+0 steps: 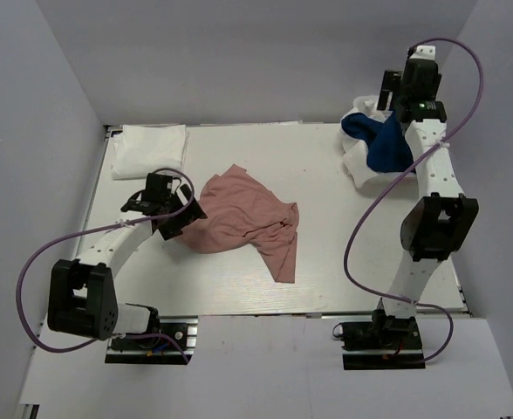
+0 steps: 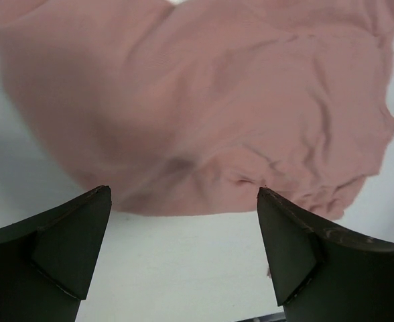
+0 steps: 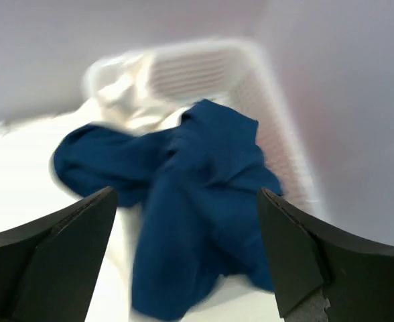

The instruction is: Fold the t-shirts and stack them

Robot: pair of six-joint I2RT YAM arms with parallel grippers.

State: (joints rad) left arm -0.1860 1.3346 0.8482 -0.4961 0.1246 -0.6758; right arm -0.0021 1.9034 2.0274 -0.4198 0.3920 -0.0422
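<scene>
1 dusty pink tee (image 1: 248,218), soft, crumpled, irregular outline: just ahead of left gripper (image 2: 183,201), jaws spread, empty.
1 navy tee (image 3: 197,201), bunched, spilling from white mesh basket (image 3: 250,67): directly ahead of right gripper (image 3: 183,194), jaws spread, empty.

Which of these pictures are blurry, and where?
Top external: sharp, evenly lit, soft shadows only. Left wrist: the pink t-shirt is smeared toward its lower left. Right wrist: blurriest; the navy t-shirt and the basket both look soft-edged.
</scene>
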